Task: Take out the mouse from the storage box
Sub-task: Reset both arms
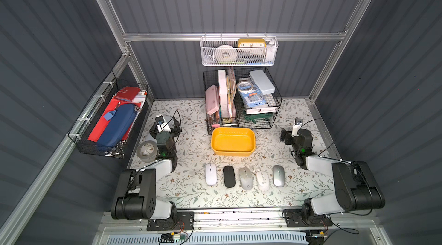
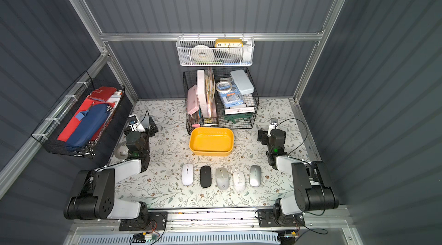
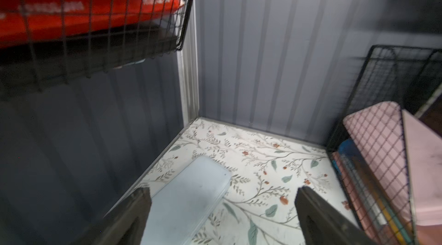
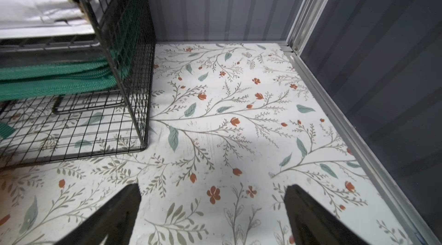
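floral table (image 1: 186, 193); five mice (image 1: 245, 178) lined beside storage box (image 1: 233, 144); "compass" pack (image 1: 253, 97); left fingers (image 3: 129, 219), right fingers (image 4: 112, 212) splayed

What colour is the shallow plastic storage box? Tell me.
Mustard yellow; the shallow rounded plastic storage box shows best in a top view.

In both top views we see strong light from above on the white flowery table mat (image 1: 191, 191), while the dark grey ribbed walls (image 1: 47, 40) look dim. The mustard-yellow plastic tub (image 1: 233, 144) shines a little. The walls seem to lean out near the edges. In the left wrist view the black wire basket with red things (image 3: 134, 50) is blurry. The right wrist view is sharper, with a soft grey shadow on the mat.
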`<state>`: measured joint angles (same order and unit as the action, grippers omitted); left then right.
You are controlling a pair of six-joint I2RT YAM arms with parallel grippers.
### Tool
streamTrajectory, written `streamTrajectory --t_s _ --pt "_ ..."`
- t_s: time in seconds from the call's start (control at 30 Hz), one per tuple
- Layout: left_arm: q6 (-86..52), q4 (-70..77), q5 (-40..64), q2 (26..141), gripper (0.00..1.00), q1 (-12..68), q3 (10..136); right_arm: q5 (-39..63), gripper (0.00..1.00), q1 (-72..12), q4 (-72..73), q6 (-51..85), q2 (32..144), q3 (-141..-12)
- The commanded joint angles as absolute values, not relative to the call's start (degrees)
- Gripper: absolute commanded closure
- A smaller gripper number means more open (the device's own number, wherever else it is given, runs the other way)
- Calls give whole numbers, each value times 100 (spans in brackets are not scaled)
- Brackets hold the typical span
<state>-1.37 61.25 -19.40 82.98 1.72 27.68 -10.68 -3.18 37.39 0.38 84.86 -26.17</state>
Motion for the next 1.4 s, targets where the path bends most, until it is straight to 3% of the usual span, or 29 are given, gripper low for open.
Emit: streamTrajectory --t_s 0.0,0.2,0.4,1.37 --pt "-463 6964 -1454 8653 1 141 2542 -1116 1 -260 4683 88 8604 -2370" --pt "-395 9122 -1675 9773 1 142 2024 -1014 1 -154 5088 175 8822 -2237" --pt "-333 7920 -1255 9710 1 149 2630 -970 1 -132 5002 193 8829 -2274" --pt "-290 7902 -1338 9765 1 158 2681 -933 1 -105 4966 202 8824 -2294"
